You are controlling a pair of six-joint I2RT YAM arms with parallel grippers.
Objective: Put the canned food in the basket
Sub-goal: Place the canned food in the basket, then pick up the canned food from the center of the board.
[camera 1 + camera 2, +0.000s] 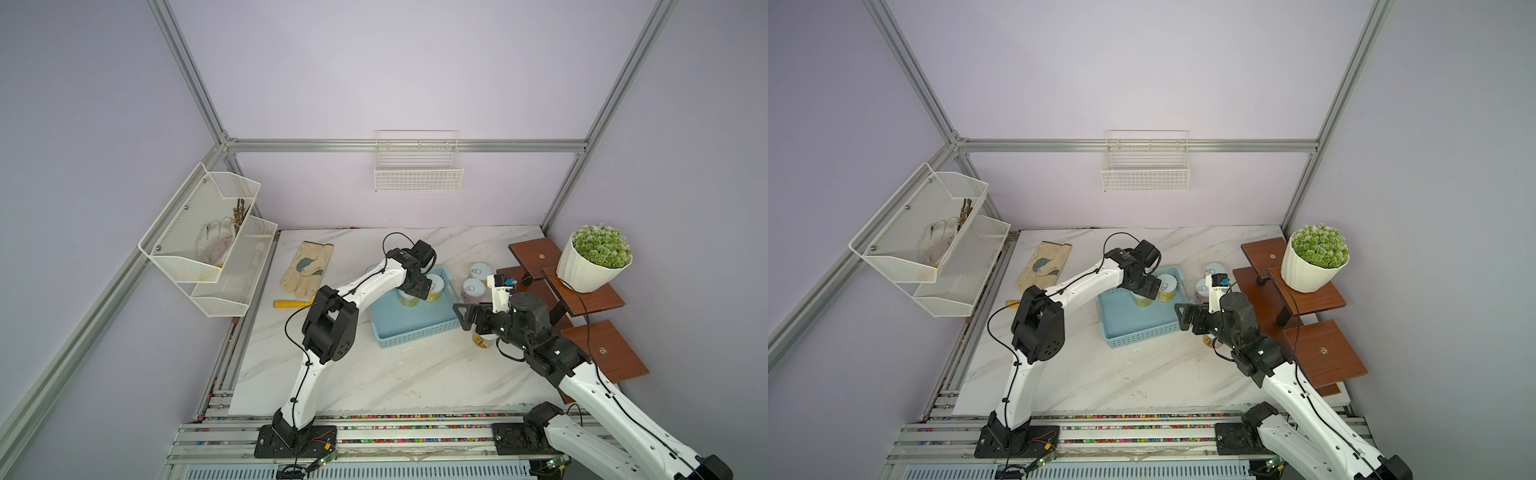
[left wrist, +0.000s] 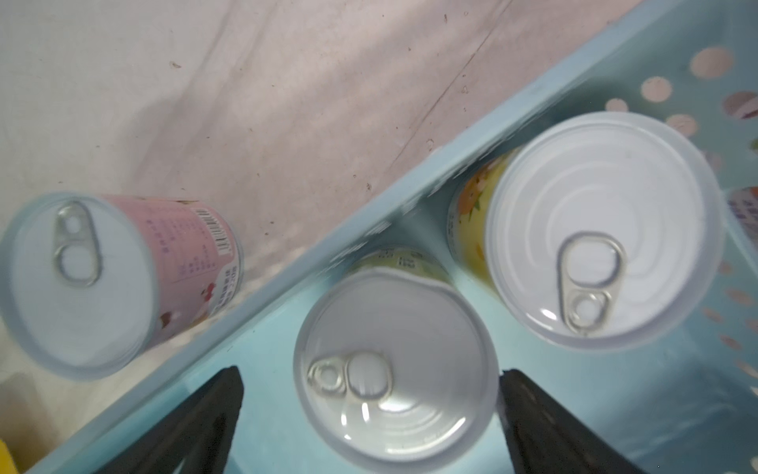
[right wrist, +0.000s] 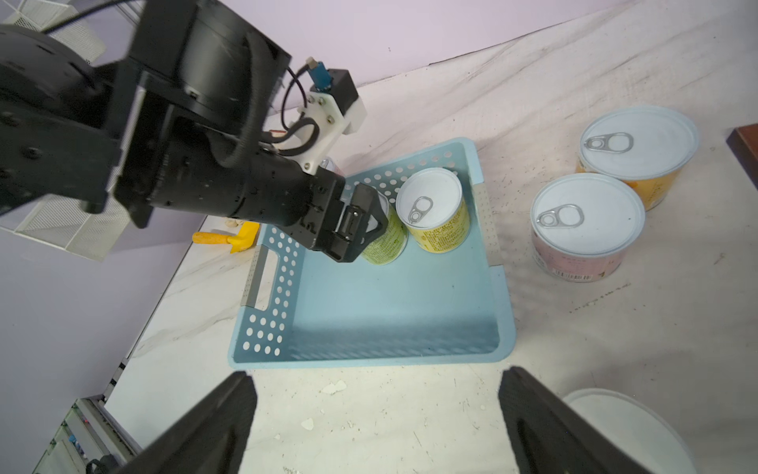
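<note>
Release step: left gripper [image 2: 371, 371], fingers apart, straddled the green-labelled metal can [image 3: 387, 242] in the light-blue perforated plastic basket [image 3: 369, 361] — right gripper [image 3: 377, 373], fingers also apart and empty, should fetch another.

We look down on a white marble tabletop [image 1: 395, 374] boxed in by pale lilac walls [image 1: 374, 83] and an aluminium frame [image 1: 311, 145]. Behind the tabletop hangs a white wire basket [image 1: 417, 174]; left of it, a mesh rack [image 1: 208, 249] — right, brown stepped shelves [image 1: 602, 349] carrying a potted plant [image 1: 590, 270]. Light falls soft, even.
</note>
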